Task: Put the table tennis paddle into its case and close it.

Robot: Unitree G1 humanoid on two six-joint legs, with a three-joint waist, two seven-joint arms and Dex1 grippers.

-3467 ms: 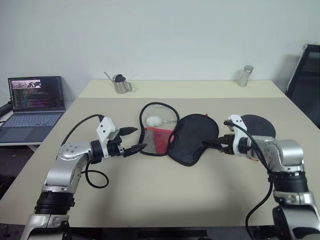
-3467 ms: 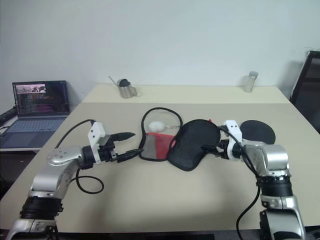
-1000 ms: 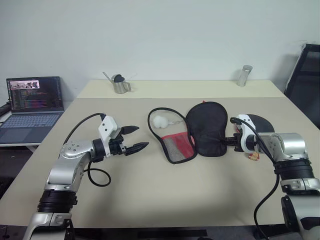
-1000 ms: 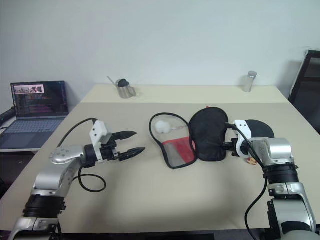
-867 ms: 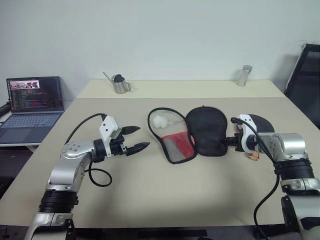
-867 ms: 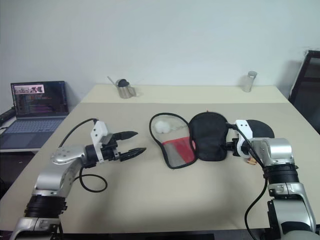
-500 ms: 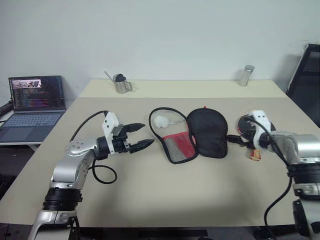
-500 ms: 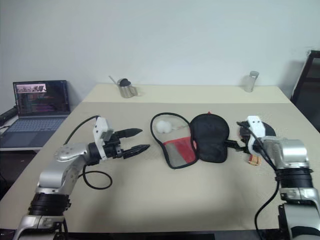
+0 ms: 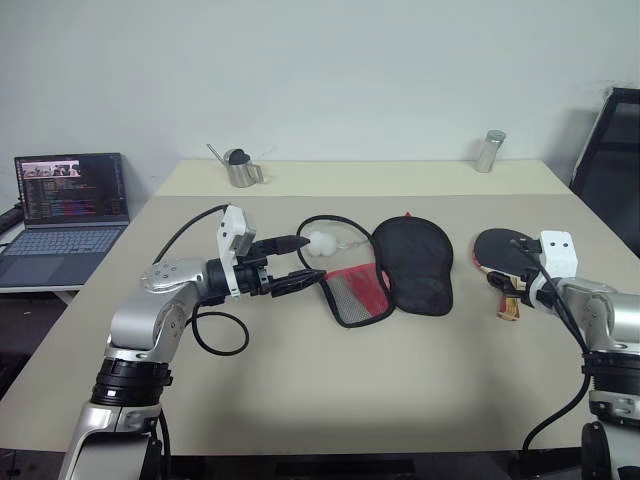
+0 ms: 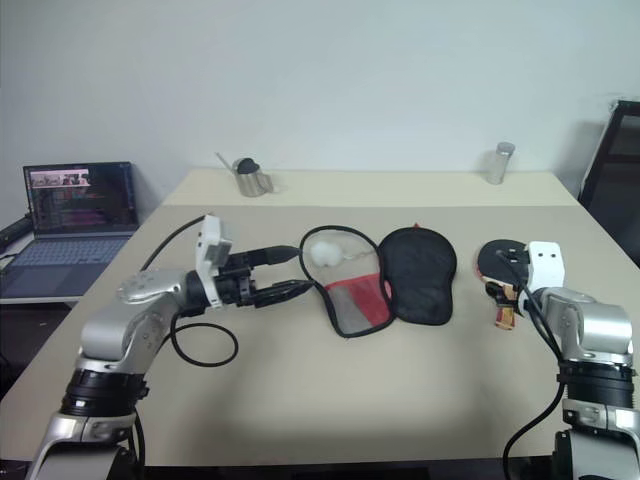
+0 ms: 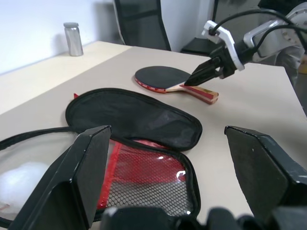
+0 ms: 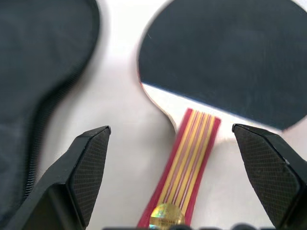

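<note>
Two sets of jaws stood wide and empty over the desk (image 9: 300, 400): the right gripper (image 12: 177, 143) poised above the table tennis paddle (image 9: 505, 250), which lay flat near the desk's right edge, and the left gripper (image 9: 300, 262) at the unzipped case (image 9: 385, 270), spread open mid-desk. The risk looked plain. A grip on the thin handle could slip or skid the paddle toward the edge, and the limp case could fold shut or slide unless held.
</note>
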